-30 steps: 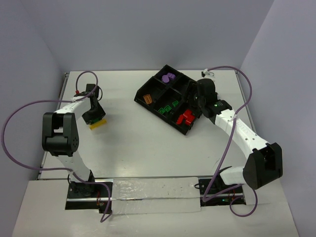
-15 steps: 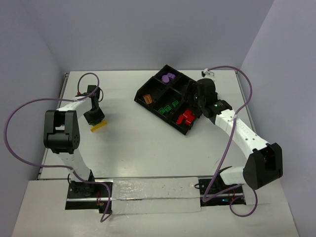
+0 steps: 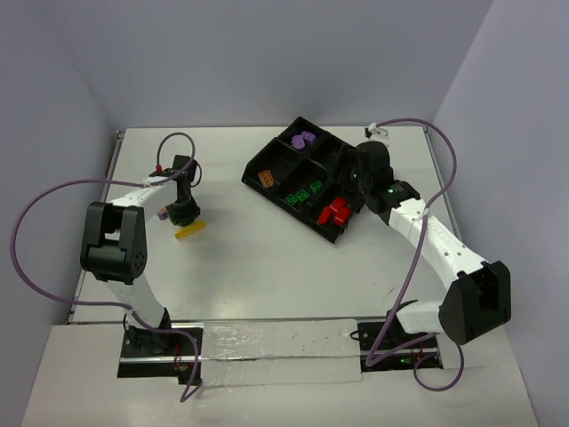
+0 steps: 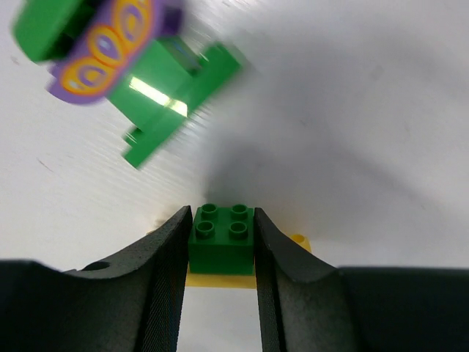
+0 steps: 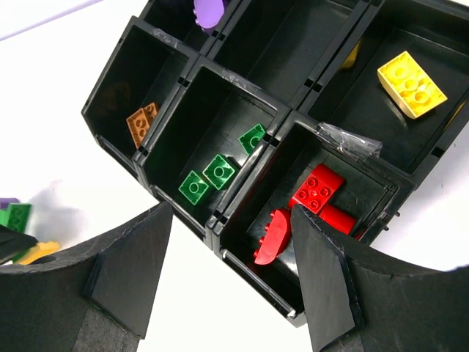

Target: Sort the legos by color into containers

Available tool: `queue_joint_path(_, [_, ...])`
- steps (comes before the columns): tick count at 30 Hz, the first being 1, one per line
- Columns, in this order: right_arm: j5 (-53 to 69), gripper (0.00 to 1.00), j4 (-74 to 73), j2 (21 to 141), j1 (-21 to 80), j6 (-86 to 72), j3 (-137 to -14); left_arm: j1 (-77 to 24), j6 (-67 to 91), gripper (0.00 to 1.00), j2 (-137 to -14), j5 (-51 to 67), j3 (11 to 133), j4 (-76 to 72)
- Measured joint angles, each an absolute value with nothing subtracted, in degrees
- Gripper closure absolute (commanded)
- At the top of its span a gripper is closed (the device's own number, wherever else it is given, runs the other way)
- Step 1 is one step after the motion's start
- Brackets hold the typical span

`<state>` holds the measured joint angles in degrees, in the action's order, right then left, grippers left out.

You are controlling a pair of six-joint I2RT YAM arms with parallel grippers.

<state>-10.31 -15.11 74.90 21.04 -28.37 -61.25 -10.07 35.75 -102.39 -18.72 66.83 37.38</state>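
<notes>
My left gripper [image 3: 185,213] pinched a green brick [image 4: 221,248] stacked on a yellow piece [image 4: 220,279] near the table's left edge, with loose green and purple legos [image 4: 139,66] beside it, unsorted. The right gripper [image 5: 231,213] hung wide and empty over the tray [image 5: 253,282], where most bricks sat sorted.

The top view sits high above and behind the arm bases. It looks down and away over the whole counter [image 3: 267,276], taking in both arms and the black tray [image 3: 332,234] just right of centre. The left wrist view rides low and very near the counter, looking along the left end effector [image 4: 221,220] at a green brick [image 4: 221,249]. The right wrist view looks steeply down past the right end effector [image 5: 231,220] into the tray from close above. It shares the tray with the top view, and its left edge catches loose bricks [image 5: 16,217] on the counter.
</notes>
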Motion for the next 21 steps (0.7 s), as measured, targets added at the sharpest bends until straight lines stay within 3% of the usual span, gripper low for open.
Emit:
queue_joint_path(5, [-9.55, 0.27, -15.03, 73.73, 21.14, -28.36, -61.03, -13.80, 37.43, 0.75, -99.64, -16.82, 66.40, 38.01])
queue_joint_path(8, [-6.92, 0.27, -14.54, 72.61, 22.33, -27.96, -59.95, -14.41, 39.42, 0.75, -96.55, -14.41, 66.37, 38.41])
queue_joint_path(21, [10.80, 0.27, -0.59, 72.58, 37.79, -32.49, -56.01, -14.55, 58.07, 0.84, -77.89, 0.56, 64.47, 31.88])
